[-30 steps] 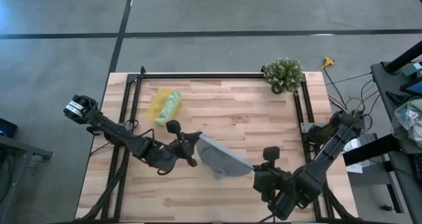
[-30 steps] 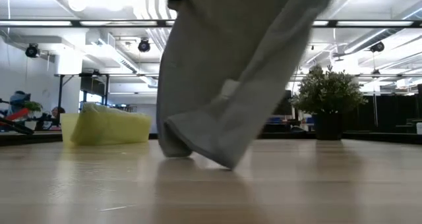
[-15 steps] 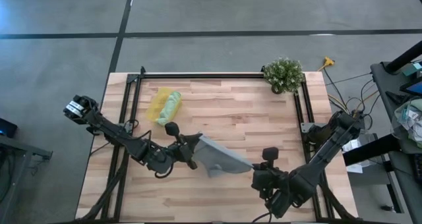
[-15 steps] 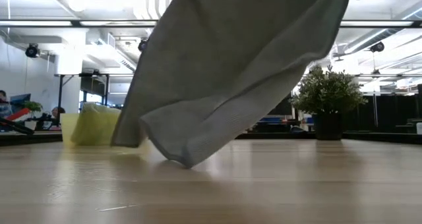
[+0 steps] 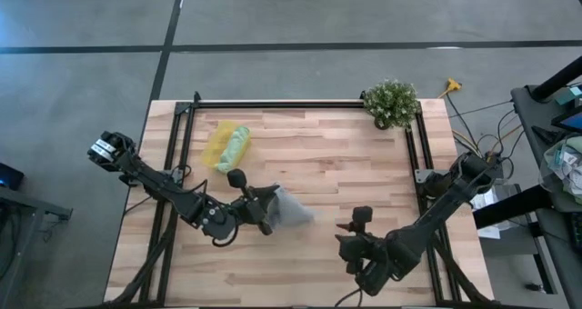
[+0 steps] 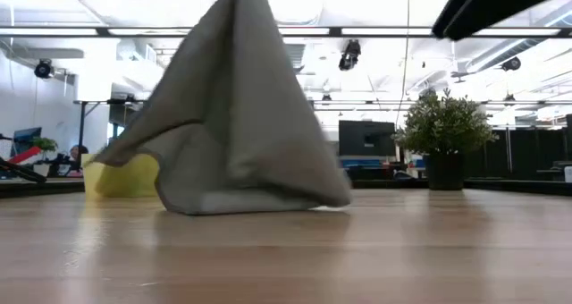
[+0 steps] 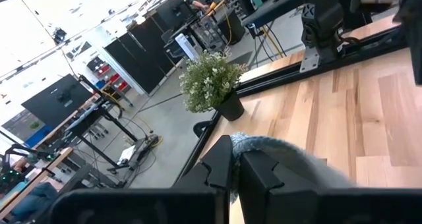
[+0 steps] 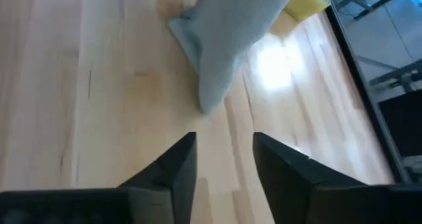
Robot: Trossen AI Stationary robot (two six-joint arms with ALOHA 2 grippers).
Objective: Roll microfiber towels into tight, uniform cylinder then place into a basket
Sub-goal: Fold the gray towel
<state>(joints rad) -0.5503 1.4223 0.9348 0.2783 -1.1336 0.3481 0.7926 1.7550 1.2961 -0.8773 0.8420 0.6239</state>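
Observation:
The grey-blue towel hangs in a tent shape from my left gripper, which is shut on it left of the table's middle. The towel's lower folds rest on the wood. My right gripper is open and empty, right of the towel and apart from it. The light green towel lies rolled in the yellow basket at the far left. The basket also shows behind the grey towel in the low view. My left gripper pinches a bunched top part of the grey-blue towel between its two shut fingers; one layer or several, I cannot tell. The towel hangs slack below the hold, its lower folds heaped on the table.
A potted plant stands at the far right corner. A black frame rail runs along the far edge and down both sides. Bare wood lies between the towel and the near edge.
My right gripper has let go of the grey-blue towel and moved down toward the table. The towel's right end, held up and spread a second ago, has fallen. The towel now hangs from my left gripper alone, with its lower part heaped on the table.

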